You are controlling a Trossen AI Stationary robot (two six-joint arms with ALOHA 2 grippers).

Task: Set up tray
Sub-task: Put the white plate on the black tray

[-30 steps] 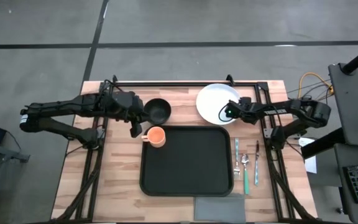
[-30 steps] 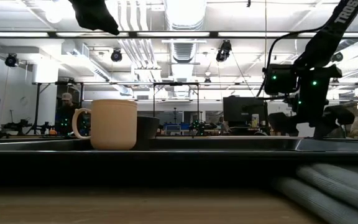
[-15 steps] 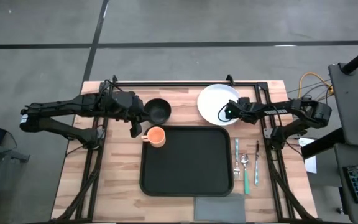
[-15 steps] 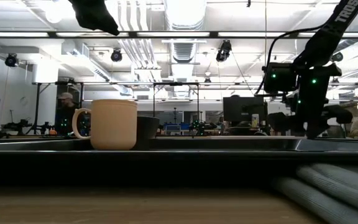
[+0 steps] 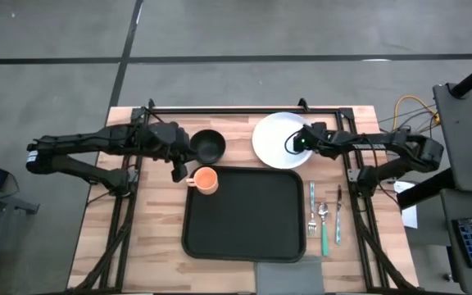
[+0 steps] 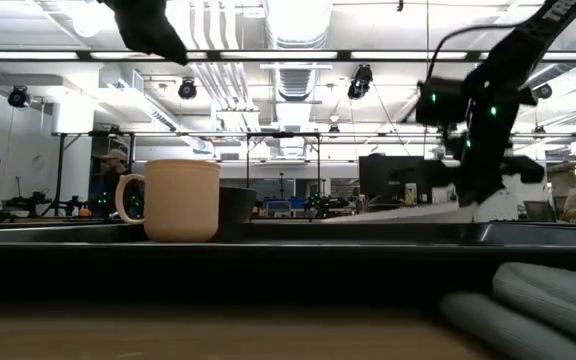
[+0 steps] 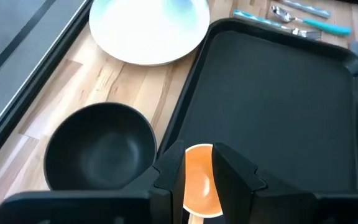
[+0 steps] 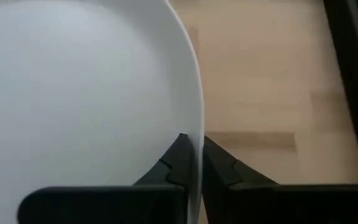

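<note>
The black tray (image 5: 244, 215) lies flat on the middle of the wooden table. Behind its far right corner is a white plate (image 5: 275, 139), with my right gripper (image 5: 299, 142) shut on its right edge. An orange mug (image 5: 206, 179) stands in the tray's far left corner. My left gripper (image 5: 178, 170) hangs well above the mug's left side, fingers apart with nothing between them. In the left wrist view (image 7: 199, 169) the mug (image 7: 199, 180) shows far below the gap. A black bowl (image 5: 208, 145) rests on the wood behind the mug. My right gripper pinches the plate's right rim (image 8: 198, 134) between its two fingers, one on each face of the rim. The fingers reach in from the table's right side. In the low view the plate (image 6: 398, 211) is tilted, with its held side raised and sloping down toward the left.
A fork, a teal-handled spoon and a knife lie on the wood right of the tray. A grey napkin (image 5: 289, 273) lies at the near edge. A black frame rail (image 5: 244, 109) runs along the far edge.
My right gripper has shut on the plate's right rim. It then moved a little toward the table's left edge and up. The plate slid left with it, and its right side has tipped up off the wood.
</note>
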